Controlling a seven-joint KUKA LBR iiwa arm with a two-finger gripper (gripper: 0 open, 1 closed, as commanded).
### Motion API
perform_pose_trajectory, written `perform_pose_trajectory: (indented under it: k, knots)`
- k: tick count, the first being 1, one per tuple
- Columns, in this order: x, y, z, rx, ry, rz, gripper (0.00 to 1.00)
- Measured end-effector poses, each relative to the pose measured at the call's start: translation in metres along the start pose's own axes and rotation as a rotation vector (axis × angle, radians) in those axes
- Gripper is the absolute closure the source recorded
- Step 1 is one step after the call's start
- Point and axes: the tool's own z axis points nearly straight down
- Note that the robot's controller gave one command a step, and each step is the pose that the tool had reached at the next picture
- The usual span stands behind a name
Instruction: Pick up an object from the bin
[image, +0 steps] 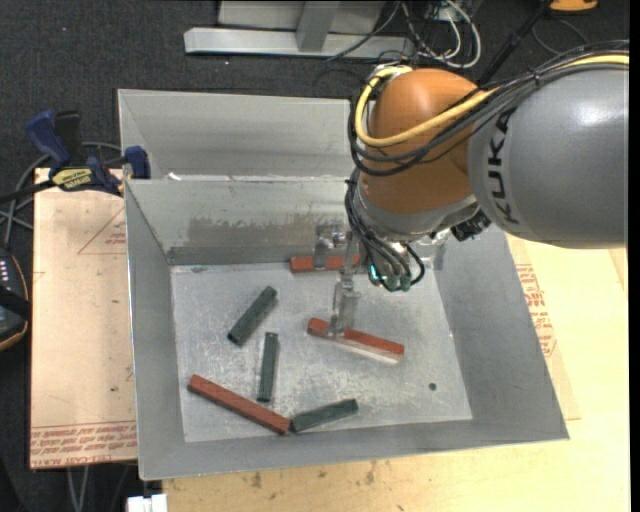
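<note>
The arm (570, 150) is a chunky rounded grey thing with black KUKA lettering (497, 182) on its side. The wrist has a glossy orange cover (420, 110) with yellow and black cables (383, 150) looped round it. The gripper (345, 312) underneath is slim silvery metal.

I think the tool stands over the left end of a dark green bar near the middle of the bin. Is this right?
Not quite. The bar under the tool is red, not dark green. The camera view shows the tool over the left end of the red bar near the middle of the bin.
</note>
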Motion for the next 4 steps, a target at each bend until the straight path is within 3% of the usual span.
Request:
perform_pose_trajectory:
  k: [1, 2, 3, 4]
  knots:
    - [0.034, -0.06, 0.107, 0.002, 0.003, -0.049, 0.0]
    - [0.0, -0.086, 0.152, 0.0, -0.008, 0.028, 0.0]
    - [-0.001, -0.084, 0.15, -0.001, -0.008, 0.027, 1.0]
    - [-0.001, -0.084, 0.15, -0.001, -0.009, 0.028, 0.0]
